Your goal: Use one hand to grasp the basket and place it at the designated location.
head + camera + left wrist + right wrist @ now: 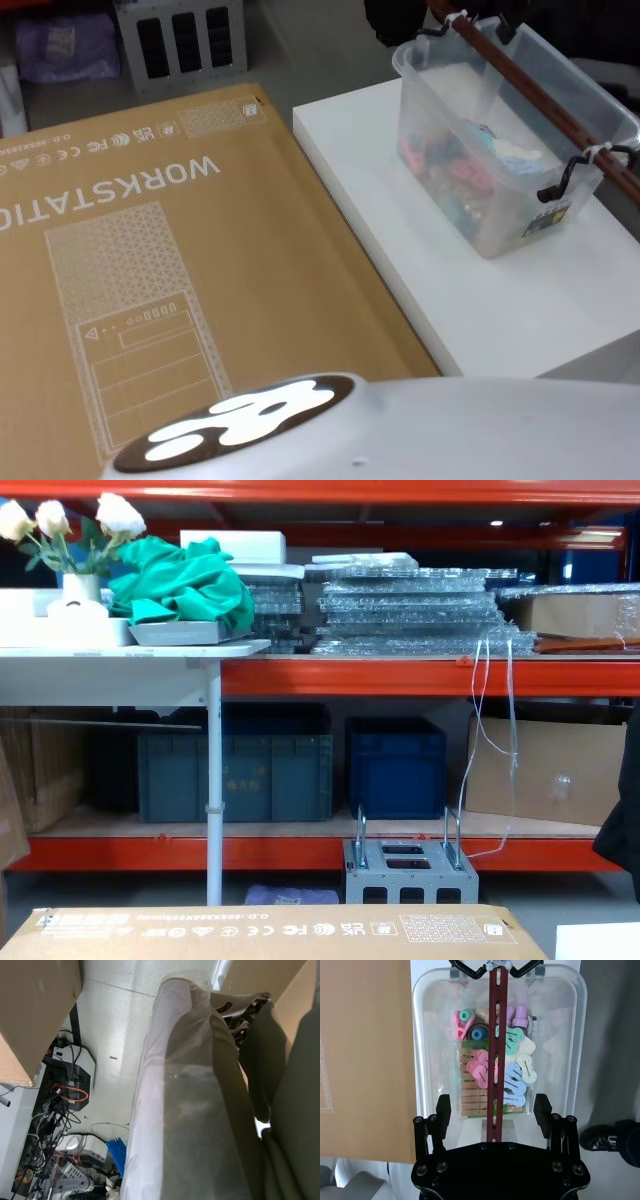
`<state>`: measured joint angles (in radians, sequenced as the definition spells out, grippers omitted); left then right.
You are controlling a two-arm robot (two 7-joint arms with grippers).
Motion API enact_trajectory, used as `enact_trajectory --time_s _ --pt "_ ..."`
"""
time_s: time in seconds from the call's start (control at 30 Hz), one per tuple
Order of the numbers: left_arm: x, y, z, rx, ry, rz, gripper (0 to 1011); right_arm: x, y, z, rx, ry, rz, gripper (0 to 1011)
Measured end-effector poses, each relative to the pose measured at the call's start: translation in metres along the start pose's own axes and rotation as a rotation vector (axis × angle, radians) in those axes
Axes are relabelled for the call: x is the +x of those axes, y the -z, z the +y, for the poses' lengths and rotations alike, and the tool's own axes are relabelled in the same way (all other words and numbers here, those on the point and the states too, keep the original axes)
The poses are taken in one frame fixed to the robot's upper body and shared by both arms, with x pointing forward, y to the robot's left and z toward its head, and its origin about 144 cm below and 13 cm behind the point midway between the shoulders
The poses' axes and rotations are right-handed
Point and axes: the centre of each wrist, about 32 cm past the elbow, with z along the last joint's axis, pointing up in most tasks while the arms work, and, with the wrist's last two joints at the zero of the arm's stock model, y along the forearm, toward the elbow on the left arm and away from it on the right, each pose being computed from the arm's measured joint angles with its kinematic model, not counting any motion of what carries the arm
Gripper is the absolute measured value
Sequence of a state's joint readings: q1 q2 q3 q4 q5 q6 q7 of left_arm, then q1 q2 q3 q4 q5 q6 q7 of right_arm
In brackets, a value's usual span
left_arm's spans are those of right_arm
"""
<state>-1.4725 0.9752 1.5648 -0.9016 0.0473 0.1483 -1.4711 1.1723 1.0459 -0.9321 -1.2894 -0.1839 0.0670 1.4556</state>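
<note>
Frosted, see-through plastic moulded into a deep tub with rounded corners and a thickened rim: the basket (497,238), standing upright on the white bench (470,320), toward the bench's far right part and inside its edges. Walls cloudy rather than clear, the contents showing through only softly. Along the top, from one short end to the other, a dark red strap handle (528,88), fastened at each end with white ties and black hooks (558,186). On the short wall nearest the bench's front edge, a small dark label (552,216). Inside, a heap of clothes pegs (485,1072) in pink, pale blue, mint and lilac, plus a row of wooden pegs (472,1097). Above the bench and straight over the open basket, the right pincer (493,1110), black, with fingers (443,1110) spread wide, one on each side of the red handle, clasping nothing and clear of the strap. Just beside the bench's left edge, lying flat, a big brown cardboard box (180,260) printed WORKSTATION.
</note>
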Motion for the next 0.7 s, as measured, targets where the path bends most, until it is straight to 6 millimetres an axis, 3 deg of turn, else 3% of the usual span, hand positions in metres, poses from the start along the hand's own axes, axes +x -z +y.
enact_trajectory --time_s 0.7 --pt "0.0000 0.0000 0.0000 0.000 0.000 0.000 0 0.0000 0.0000 0.0000 0.000 0.000 0.000 1000"
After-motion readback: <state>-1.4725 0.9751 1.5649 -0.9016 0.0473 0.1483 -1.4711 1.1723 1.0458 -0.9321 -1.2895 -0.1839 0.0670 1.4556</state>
